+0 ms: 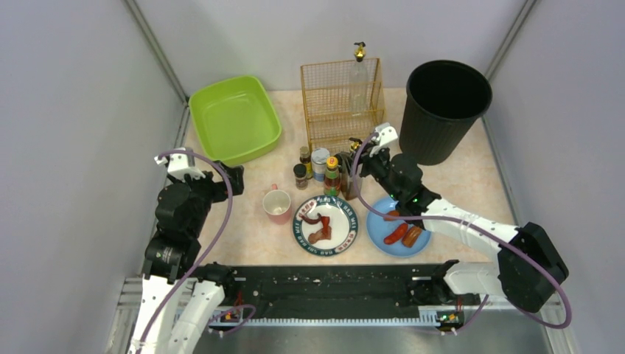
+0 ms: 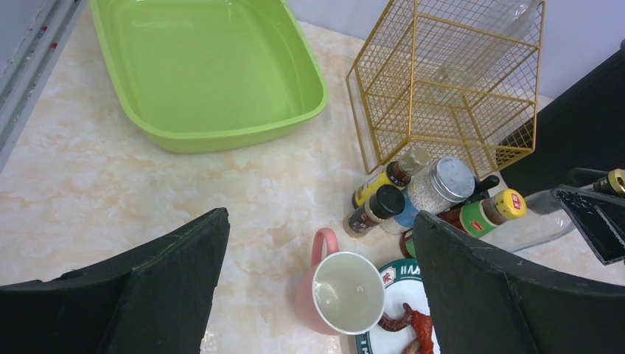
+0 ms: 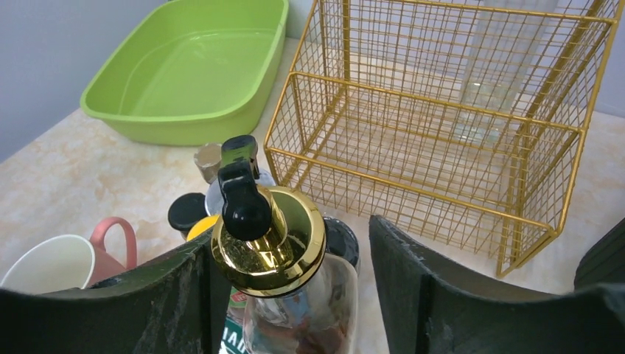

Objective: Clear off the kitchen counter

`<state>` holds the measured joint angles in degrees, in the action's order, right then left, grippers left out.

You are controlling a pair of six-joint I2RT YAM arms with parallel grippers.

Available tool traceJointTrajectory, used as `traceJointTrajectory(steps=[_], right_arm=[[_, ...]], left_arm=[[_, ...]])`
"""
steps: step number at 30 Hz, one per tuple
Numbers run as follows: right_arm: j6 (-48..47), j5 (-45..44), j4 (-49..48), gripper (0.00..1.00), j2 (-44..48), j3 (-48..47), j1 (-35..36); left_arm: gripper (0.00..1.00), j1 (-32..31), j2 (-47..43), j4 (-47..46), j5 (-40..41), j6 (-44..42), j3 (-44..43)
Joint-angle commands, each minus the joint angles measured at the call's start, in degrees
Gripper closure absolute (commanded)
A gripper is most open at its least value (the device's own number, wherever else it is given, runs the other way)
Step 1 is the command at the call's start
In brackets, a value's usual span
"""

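Overhead and wrist views, clock bearings taken from the middle of the overhead view with 12 o'clock at the far wall. The kitchen counter (image 1: pixel 479 181), pale and marbled, fills the space between the side walls and the black rail at 6 o'clock. On it I see a green basin (image 1: pixel 234 118) at 10 o'clock, a gold wire rack (image 1: pixel 341 99) at 12 o'clock and a black bin (image 1: pixel 448 103) at 2 o'clock. Near the centre stands a cluster of condiment jars (image 1: pixel 317 166), with a pink mug (image 1: pixel 277 205) at 8 o'clock. A patterned plate (image 1: pixel 298 220) of food lies at 6 o'clock and a blue plate (image 1: pixel 377 240) carrying sausages (image 1: pixel 396 233) at 4 o'clock. My left gripper (image 2: pixel 320 217) hangs at 9 o'clock, its fingers spread wide with nothing between them. My right gripper (image 3: pixel 289 232) sits at the jar cluster, jaws partly apart to either side of a glass bottle (image 3: pixel 295 236) with a gold pourer cap. A narrow gap shows at one finger.
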<state>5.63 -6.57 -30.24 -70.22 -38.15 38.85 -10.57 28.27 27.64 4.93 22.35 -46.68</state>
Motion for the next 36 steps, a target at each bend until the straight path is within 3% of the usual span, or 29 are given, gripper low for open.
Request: traceJointTrajectory(steps=[1, 9, 13, 28, 36], right_arm=[[-1.30, -1.13, -5.65, 0.41, -0.30, 1.05, 1.01], [-3.78, -3.22, -6.06, 0.75, 0.37, 1.76, 1.53], [-5.27, -4.96, -4.85, 1.00, 1.65, 1.06, 1.66], [-15.63, -13.04, 6.30, 1.00, 9.65, -11.13, 1.80], [-22.44, -15.99, 2.47, 1.00, 4.88, -21.57, 1.74]], left_arm=[[0.01, 0.11, 0.22, -1.35, -0.12, -0.46, 0.09], [0.01, 0.11, 0.35, -1.33, 0.11, -0.55, 0.05], [0.01, 0.11, 0.41, -1.30, 0.16, -0.56, 0.02], [0.01, 0.11, 0.71, -1.42, -0.27, -0.46, 0.12], [0.01, 0.11, 1.09, -1.45, -0.45, -0.40, 0.17]])
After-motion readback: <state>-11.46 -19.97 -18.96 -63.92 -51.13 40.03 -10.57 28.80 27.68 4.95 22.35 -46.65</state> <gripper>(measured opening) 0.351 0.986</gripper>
